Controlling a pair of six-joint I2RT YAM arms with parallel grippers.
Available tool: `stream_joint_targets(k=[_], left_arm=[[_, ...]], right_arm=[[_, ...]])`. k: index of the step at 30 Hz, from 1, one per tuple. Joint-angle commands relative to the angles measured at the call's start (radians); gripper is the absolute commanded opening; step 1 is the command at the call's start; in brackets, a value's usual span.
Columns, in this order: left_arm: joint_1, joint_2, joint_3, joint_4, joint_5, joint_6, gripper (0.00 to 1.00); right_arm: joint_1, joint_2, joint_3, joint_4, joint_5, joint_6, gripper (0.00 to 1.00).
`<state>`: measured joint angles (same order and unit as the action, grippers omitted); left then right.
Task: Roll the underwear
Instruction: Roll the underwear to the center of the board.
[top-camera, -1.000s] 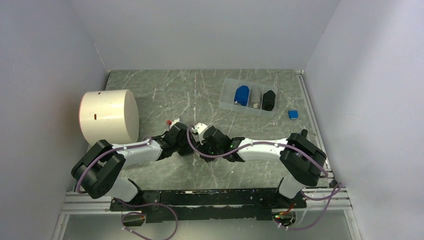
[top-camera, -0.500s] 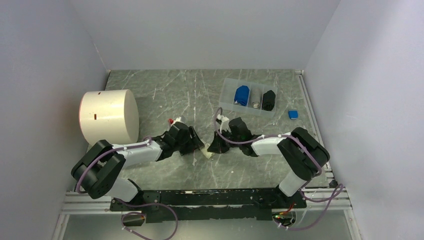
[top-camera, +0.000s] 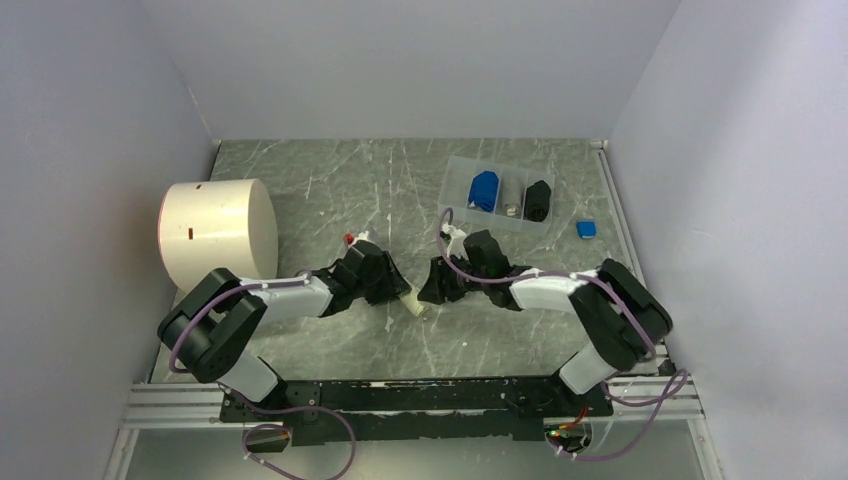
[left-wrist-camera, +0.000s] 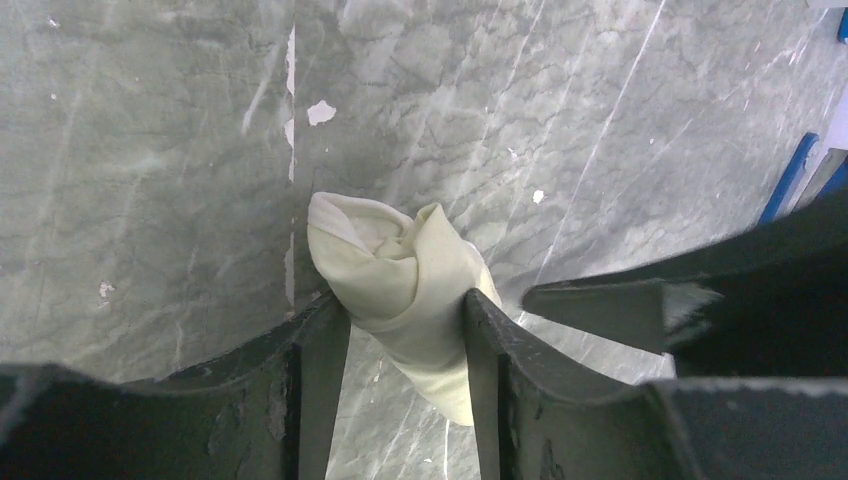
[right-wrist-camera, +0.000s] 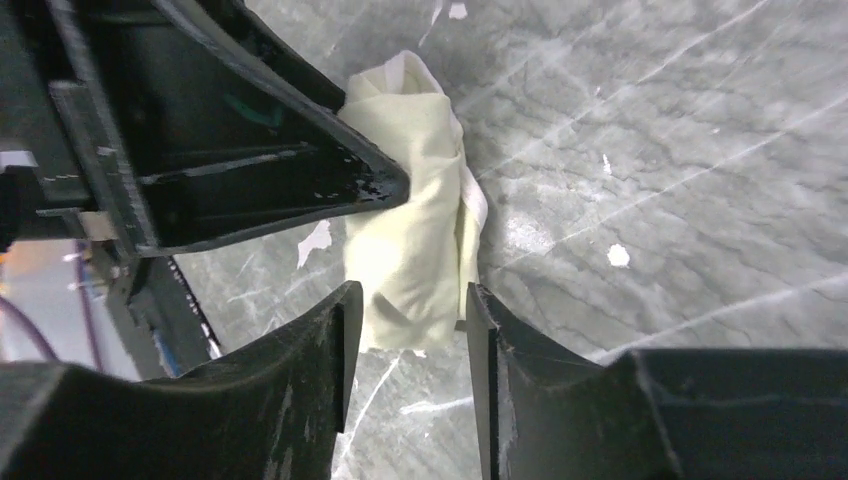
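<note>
The cream-yellow underwear (top-camera: 416, 304) lies on the table as a tight roll between my two grippers. In the left wrist view the roll (left-wrist-camera: 400, 265) sits between both fingertips of my left gripper (left-wrist-camera: 400, 305), which is shut on it. My right gripper (right-wrist-camera: 407, 300) is open, its tips straddling the other end of the roll (right-wrist-camera: 415, 215) without pressing it. From above, the left gripper (top-camera: 398, 290) and right gripper (top-camera: 428, 292) face each other across the roll. The blue underwear (top-camera: 484, 190) lies rolled in the clear tray (top-camera: 455, 210).
A large white cylinder (top-camera: 218, 232) stands at the left. The tray at the back right also holds a black roll (top-camera: 538, 200). A small blue block (top-camera: 586, 229) lies beside the tray. The right wall's rail runs along the table edge.
My right gripper pulled back to the right of the roll and opened. My left gripper widened briefly, then closed on the cream roll again.
</note>
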<state>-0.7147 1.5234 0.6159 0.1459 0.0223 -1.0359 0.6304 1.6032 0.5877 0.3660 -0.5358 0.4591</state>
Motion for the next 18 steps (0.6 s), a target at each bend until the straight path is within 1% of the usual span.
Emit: stream_joint_targets(k=[1, 3, 6, 11, 14, 15, 16, 17, 18], left_arm=[[-0.004, 0.020, 0.024, -0.027, -0.011, 0.008, 0.50], [-0.004, 0.022, 0.022, -0.024, -0.013, 0.000, 0.50], [-0.005, 0.031, 0.034, -0.048, -0.021, -0.008, 0.50], [-0.005, 0.028, 0.001, -0.015, -0.013, -0.028, 0.50], [-0.004, 0.039, -0.016, 0.024, 0.015, -0.041, 0.51], [-0.005, 0.043, -0.010, 0.014, 0.017, -0.039, 0.51], [-0.005, 0.044, -0.004, 0.001, 0.015, -0.035, 0.53], [-0.005, 0.042, 0.001, -0.009, 0.010, -0.029, 0.55], [-0.004, 0.038, 0.002, -0.017, 0.009, -0.027, 0.57]], right_arm=[[0.082, -0.177, 0.087, -0.221, 0.303, -0.129, 0.47], [0.134, -0.214, 0.091, -0.242, 0.413, -0.145, 0.48], [0.199, -0.211, 0.105, -0.248, 0.482, -0.167, 0.48], [0.314, -0.118, 0.160, -0.264, 0.550, -0.239, 0.48], [0.343, -0.047, 0.189, -0.285, 0.651, -0.252, 0.46], [0.350, -0.034, 0.191, -0.285, 0.685, -0.255, 0.42], [0.353, -0.028, 0.188, -0.283, 0.738, -0.253, 0.34], [0.355, -0.034, 0.175, -0.266, 0.753, -0.251, 0.26], [0.353, -0.045, 0.157, -0.245, 0.762, -0.253, 0.21]])
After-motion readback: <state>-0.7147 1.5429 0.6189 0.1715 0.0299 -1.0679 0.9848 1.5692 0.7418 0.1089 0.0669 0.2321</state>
